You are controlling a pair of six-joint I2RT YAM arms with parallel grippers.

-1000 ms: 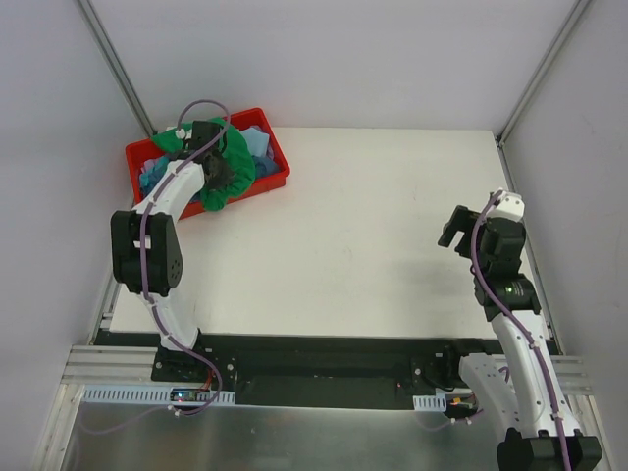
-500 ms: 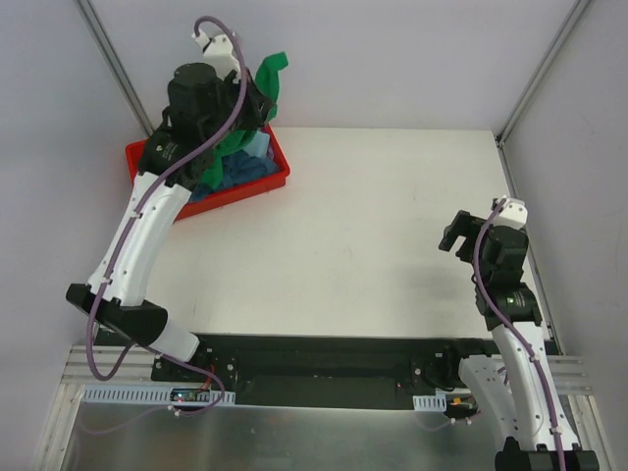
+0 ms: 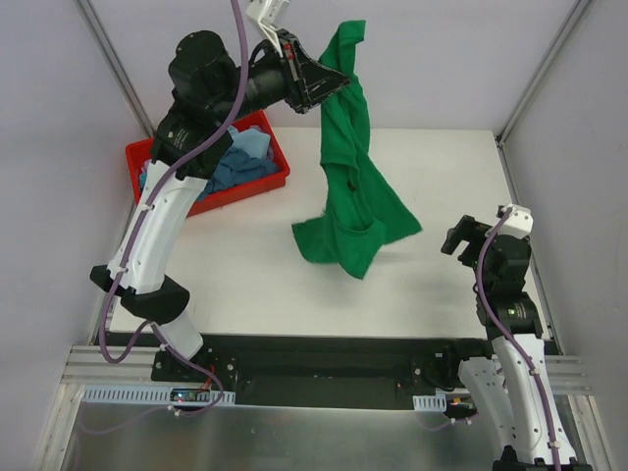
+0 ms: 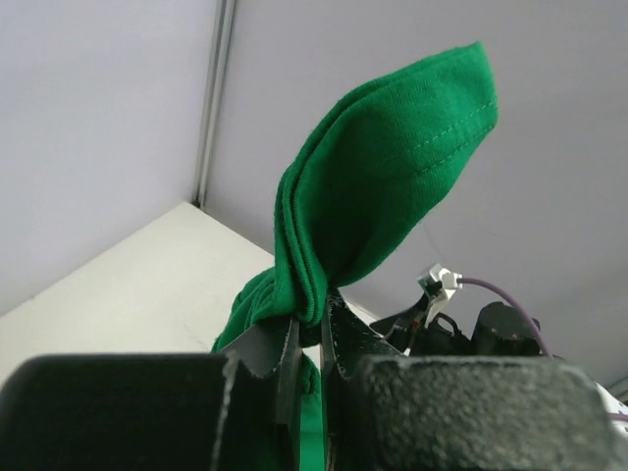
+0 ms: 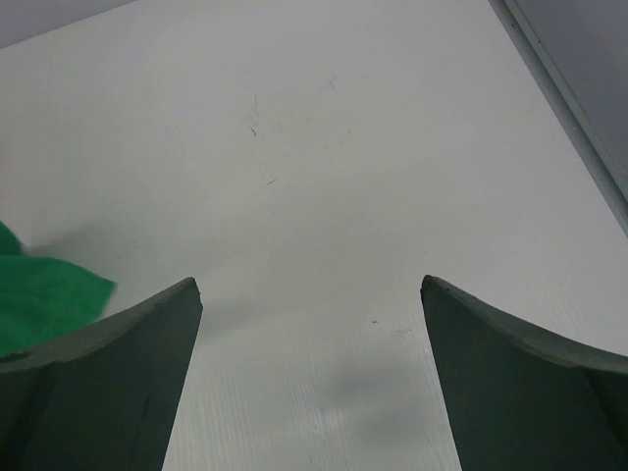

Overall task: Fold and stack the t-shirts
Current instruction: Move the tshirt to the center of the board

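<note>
The green t-shirt hangs full length over the middle of the desk. A fold of its top edge is pinched in the left hand, whose fingers press together on the cloth high above the far edge. Whether its lower hem touches the desk cannot be told. Bare desk lies between the hem and the right hand, which is spread wide near the right edge. The blue t-shirts lie in the red bin at the far left corner.
</note>
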